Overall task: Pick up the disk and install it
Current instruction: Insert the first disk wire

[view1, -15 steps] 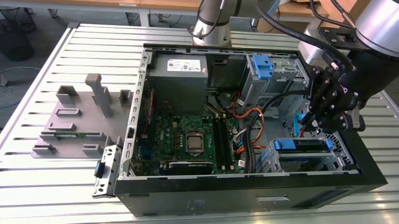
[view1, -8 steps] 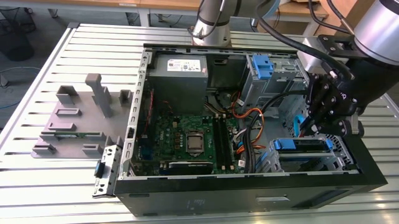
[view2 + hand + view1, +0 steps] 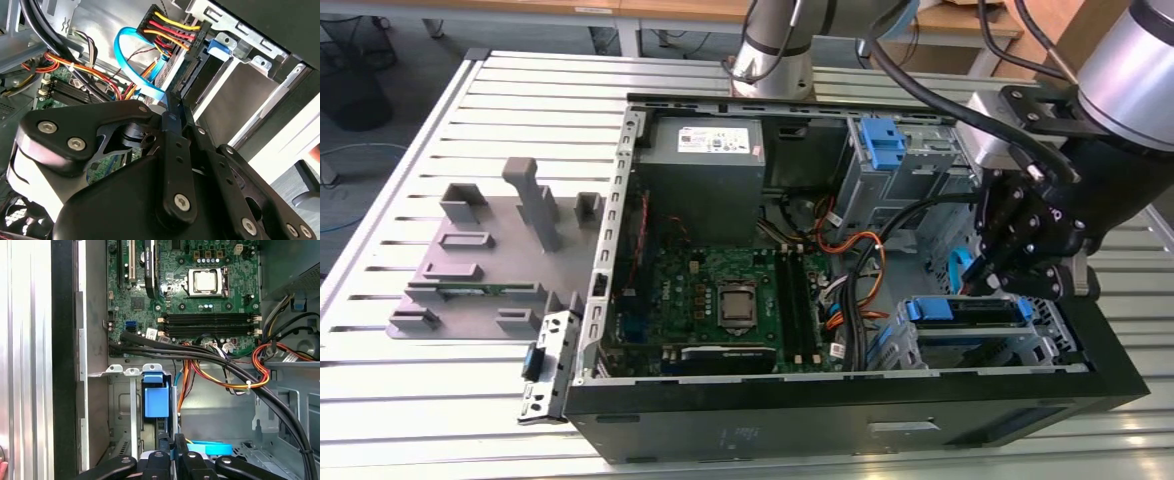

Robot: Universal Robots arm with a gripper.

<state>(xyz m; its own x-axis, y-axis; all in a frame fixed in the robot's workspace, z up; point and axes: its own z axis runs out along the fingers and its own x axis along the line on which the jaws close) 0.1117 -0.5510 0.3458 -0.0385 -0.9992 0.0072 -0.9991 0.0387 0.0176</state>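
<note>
The disk (image 3: pixel 966 312) sits in the drive cage at the front corner of the open computer case, toward the exterior view's right. Its blue plastic bracket runs along the top edge, with the dark body of the drive just below it. It lies roughly level in the cage. In the first wrist view its blue bracket (image 3: pixel 156 397) stands between the cage's metal rails.

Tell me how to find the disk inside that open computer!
Look at the open black computer case, at its near corner on the exterior view's right. In the metal cage there, close by the black tool, sits the disk: flat and blue-framed, unlike the big grey power supply box.
</note>
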